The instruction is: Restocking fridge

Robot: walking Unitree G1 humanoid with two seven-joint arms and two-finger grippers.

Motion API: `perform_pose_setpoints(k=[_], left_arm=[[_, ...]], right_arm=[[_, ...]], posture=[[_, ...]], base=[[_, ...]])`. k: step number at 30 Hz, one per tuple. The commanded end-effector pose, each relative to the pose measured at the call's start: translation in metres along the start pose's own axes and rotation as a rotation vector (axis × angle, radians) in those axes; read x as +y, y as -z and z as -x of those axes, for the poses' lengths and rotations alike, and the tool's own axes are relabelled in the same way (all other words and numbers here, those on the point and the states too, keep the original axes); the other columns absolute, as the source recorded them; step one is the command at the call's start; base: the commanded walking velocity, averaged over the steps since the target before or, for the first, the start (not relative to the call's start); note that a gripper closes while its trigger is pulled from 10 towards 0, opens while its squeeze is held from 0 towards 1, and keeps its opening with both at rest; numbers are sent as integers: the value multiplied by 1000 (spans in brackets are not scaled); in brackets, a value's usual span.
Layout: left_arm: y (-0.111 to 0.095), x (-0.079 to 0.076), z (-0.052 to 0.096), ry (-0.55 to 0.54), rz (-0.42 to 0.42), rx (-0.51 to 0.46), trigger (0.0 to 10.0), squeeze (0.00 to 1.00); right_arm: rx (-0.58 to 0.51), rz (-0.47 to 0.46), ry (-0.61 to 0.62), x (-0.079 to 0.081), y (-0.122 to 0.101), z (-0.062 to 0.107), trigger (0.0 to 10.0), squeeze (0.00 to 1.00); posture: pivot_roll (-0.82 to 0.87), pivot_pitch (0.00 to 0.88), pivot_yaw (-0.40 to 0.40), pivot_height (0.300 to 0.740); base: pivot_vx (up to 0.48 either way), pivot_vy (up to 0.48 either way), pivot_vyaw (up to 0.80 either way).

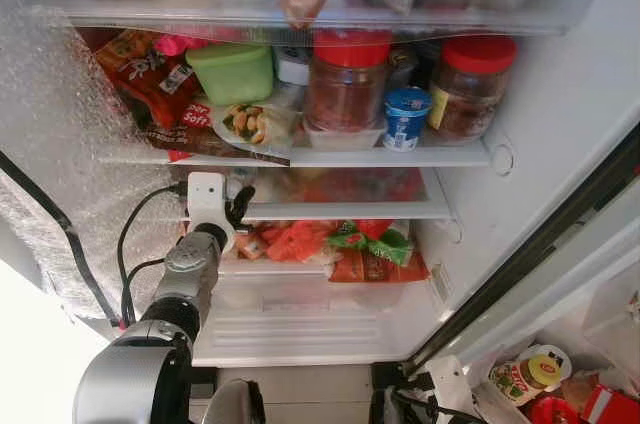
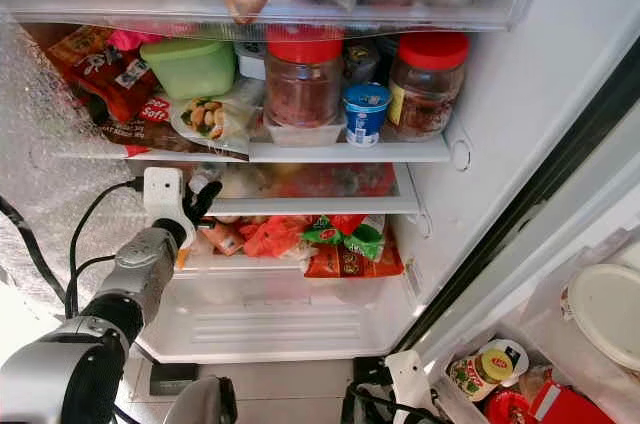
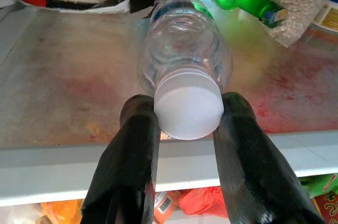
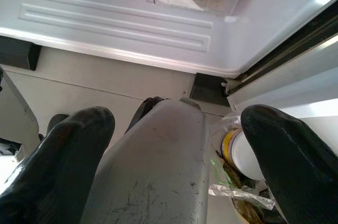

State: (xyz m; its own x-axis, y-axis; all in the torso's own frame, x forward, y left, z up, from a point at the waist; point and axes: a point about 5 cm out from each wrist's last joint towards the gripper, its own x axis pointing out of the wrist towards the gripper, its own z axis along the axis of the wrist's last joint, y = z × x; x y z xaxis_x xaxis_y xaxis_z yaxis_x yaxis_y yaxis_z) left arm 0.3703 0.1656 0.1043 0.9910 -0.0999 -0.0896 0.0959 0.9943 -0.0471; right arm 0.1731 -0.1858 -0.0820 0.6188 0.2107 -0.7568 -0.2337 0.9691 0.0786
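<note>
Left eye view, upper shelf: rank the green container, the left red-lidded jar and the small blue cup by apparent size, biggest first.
1. Left red-lidded jar
2. Green container, though it sits further back, so this is unsure
3. Small blue cup, clearly smallest

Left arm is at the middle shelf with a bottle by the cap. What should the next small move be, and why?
Probably open the left gripper and draw back: the clear bottle already lies on its side on the glass shelf, fingers flanking its white cap.

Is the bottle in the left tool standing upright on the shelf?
No. The clear bottle lies on its side on the glass shelf, its white cap between the left tool fingers.
</note>
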Motion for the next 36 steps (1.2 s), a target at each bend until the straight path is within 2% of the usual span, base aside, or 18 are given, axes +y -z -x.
perform_pose_setpoints(k=[1,2,3,12,18,25,26,27,31,32,33,36], left_arm=[[-2,-1,-1,1,-3,-1,10000,0],[-2,0,-1,-6,-3,2,10000,373],[-1,2,-1,-21,-12,10,10000,1000],[-5,8,-1,-45,-3,-11,10000,1000],[-9,6,-2,-36,-26,-36,10000,1000],[-12,-5,5,62,-120,-146,10000,1000],[-10,-8,9,80,-141,-167,10000,553],[-7,-10,14,92,-162,-185,10000,8],[3,-14,30,114,-232,-222,10000,0],[9,-15,43,111,-244,-240,10000,0],[9,-15,43,111,-244,-240,10000,0],[17,-15,61,82,-229,-259,10000,0]], right_arm=[[122,-15,30,-5,30,10,10000,0],[122,-15,31,-5,30,10,10000,0],[123,-14,32,-5,30,10,10000,0],[129,-16,26,-4,31,10,10000,0],[129,-16,25,-3,32,10,10000,0],[125,-22,29,-1,32,10,10000,0],[125,-23,29,-1,32,10,10000,0],[124,-25,30,-1,32,10,10000,0],[124,-26,29,0,32,10,10000,0],[123,-28,29,0,33,10,10000,0],[123,-28,29,0,33,10,10000,0],[123,-32,30,0,33,10,10000,0]], posture=[[-79,62,-31,632],[-79,62,-30,632],[-78,62,-31,632],[-75,67,-29,632],[-76,59,-24,632],[-74,41,-11,632],[-74,41,-11,632],[-74,41,-11,632],[-73,29,-1,632],[-75,22,3,632],[-75,22,3,632],[-66,17,5,632]], base=[[0,0,0],[0,0,0],[0,0,0],[0,0,0],[0,0,0],[0,0,0],[0,0,0],[0,0,0],[0,0,0],[0,0,0],[0,0,0],[0,0,0]])
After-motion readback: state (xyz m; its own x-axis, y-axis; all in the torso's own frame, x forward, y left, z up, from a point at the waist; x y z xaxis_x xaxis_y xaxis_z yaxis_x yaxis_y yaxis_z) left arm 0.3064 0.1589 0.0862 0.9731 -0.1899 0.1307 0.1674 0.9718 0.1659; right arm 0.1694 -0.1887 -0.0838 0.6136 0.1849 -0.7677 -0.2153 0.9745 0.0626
